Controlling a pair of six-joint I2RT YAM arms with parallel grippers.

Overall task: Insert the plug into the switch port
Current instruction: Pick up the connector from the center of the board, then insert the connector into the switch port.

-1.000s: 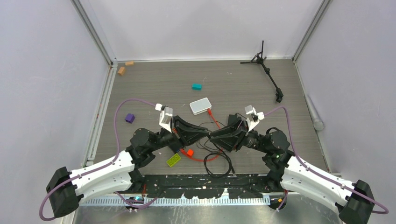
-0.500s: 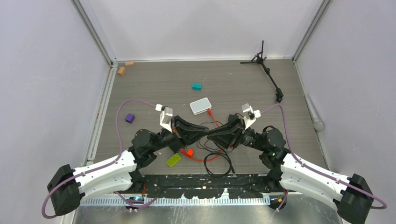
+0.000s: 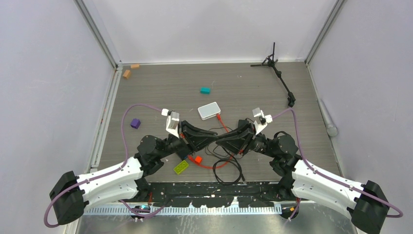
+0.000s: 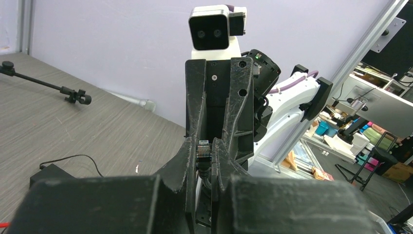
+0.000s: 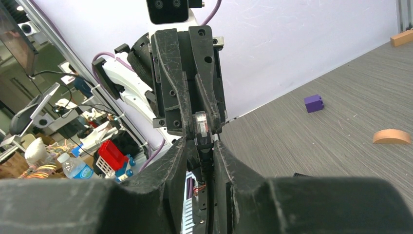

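Note:
The white switch (image 3: 209, 110) lies on the table beyond both grippers; its ports do not show from above. The plug (image 4: 203, 147) is a small clear connector with gold contacts on a black boot. My left gripper (image 4: 204, 142) is shut on it, tip pointing at the right gripper. In the right wrist view the plug (image 5: 201, 124) stands between the left gripper's fingers, and my right gripper (image 5: 200, 142) flanks its boot with narrow open jaws. Seen from above, the left gripper (image 3: 215, 139) and right gripper (image 3: 219, 141) meet tip to tip above the thin red cable (image 3: 225, 127).
An orange block (image 3: 197, 159) and a green block (image 3: 181, 167) lie under the left arm. A black wire loop (image 3: 229, 170) lies near the arm bases. Purple (image 3: 135, 123), teal (image 3: 205, 90) and tan (image 3: 127, 73) blocks and a black tripod (image 3: 278, 73) lie farther out.
My right gripper has stayed close to the left gripper and its jaws have narrowed around the plug's boot. The left gripper has stayed shut on the plug.

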